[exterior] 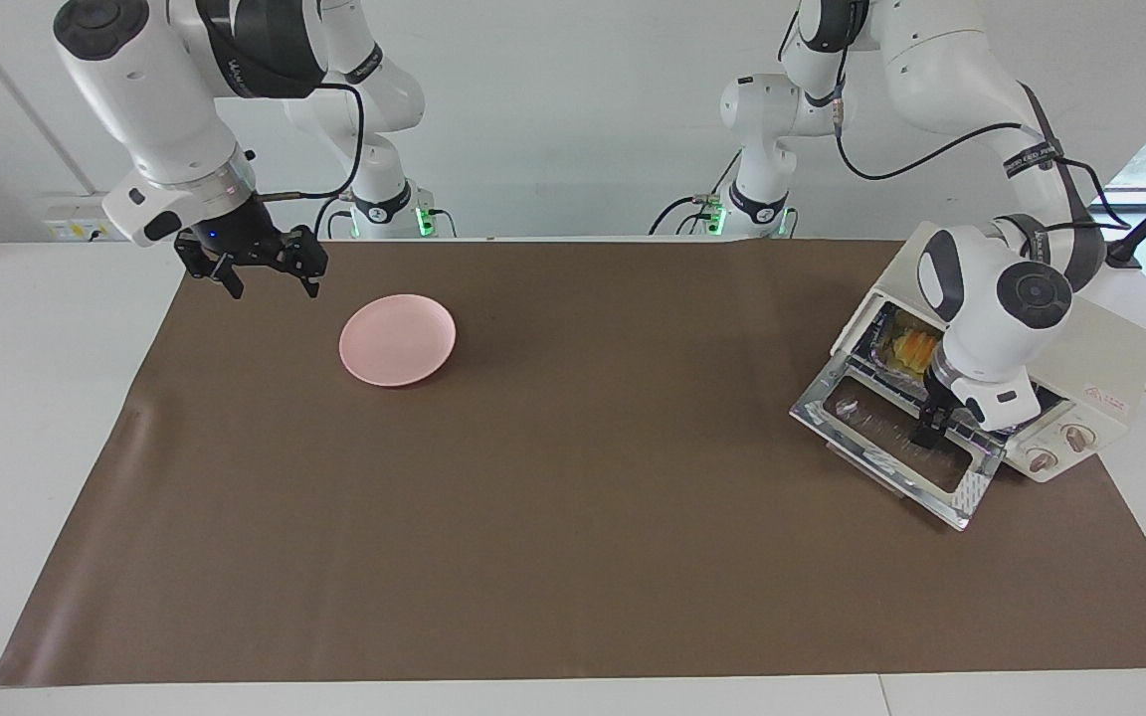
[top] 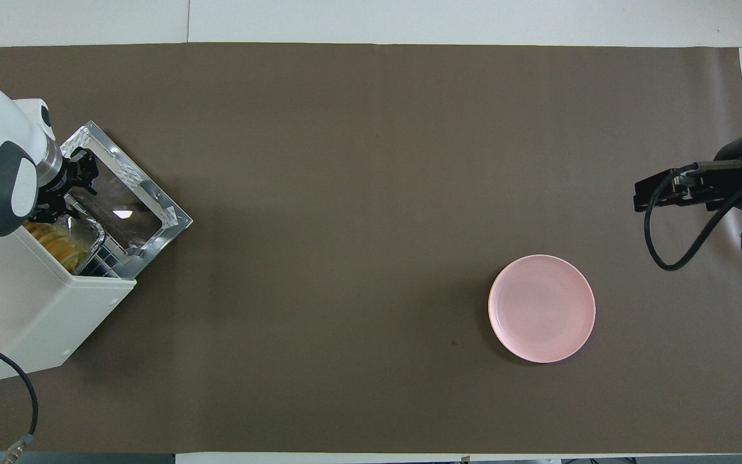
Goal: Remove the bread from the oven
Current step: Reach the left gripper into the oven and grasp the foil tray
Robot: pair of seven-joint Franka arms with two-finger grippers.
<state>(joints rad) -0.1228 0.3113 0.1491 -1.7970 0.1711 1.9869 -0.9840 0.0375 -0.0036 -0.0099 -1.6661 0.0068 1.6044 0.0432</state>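
Observation:
The cream-white oven point(exterior: 1095, 363) stands at the left arm's end of the table, its silver-framed glass door point(exterior: 881, 452) folded down flat and open. The golden-yellow bread point(exterior: 909, 350) lies inside on a silver foil tray point(exterior: 879, 333). My left gripper point(exterior: 931, 430) points down over the open door, just in front of the oven's mouth, apart from the bread. In the overhead view the oven point(top: 36, 309), door point(top: 133, 193), bread point(top: 55, 241) and left gripper point(top: 71, 187) show too. My right gripper point(exterior: 265, 270) is open and empty, held in the air over the right arm's end of the mat, waiting.
A pink plate point(exterior: 397, 339) lies on the brown mat point(exterior: 573, 517) toward the right arm's end; it also shows in the overhead view point(top: 542, 308). The oven's two knobs point(exterior: 1058, 447) face the table's middle. A black cable point(top: 20, 393) trails from the oven.

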